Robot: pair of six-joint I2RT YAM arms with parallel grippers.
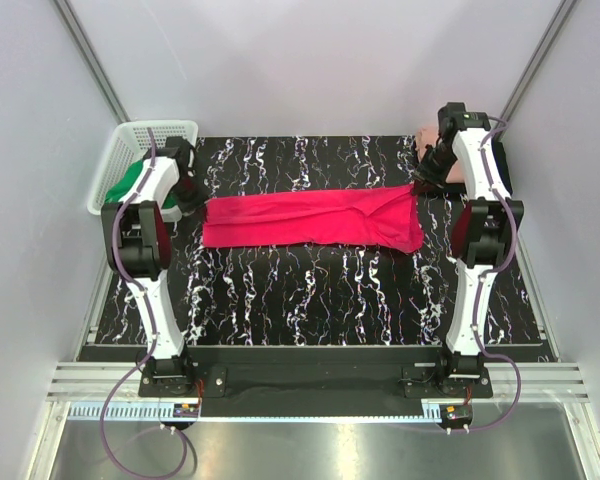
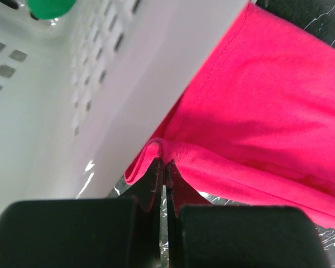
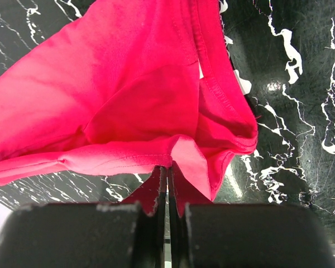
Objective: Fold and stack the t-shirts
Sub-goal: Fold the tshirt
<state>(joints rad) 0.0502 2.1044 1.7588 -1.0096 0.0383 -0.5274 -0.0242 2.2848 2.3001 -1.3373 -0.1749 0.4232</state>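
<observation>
Your left pincer (image 2: 164, 167) and right pincer (image 3: 168, 173) are each clamped shut on an opposite end of the crimson-pink t-shirt (image 1: 310, 220), which lies stretched between them, long axis running left-right across the far half of the desk (image 1: 310, 300).

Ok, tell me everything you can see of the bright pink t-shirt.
The crimson-pink t-shirt is soft, plain cloth with stitched hems, folded into a long band stretched sideways across the black marbled table. The left tool is shut on its left end beside the white basket; the right tool is shut on its right end.
</observation>
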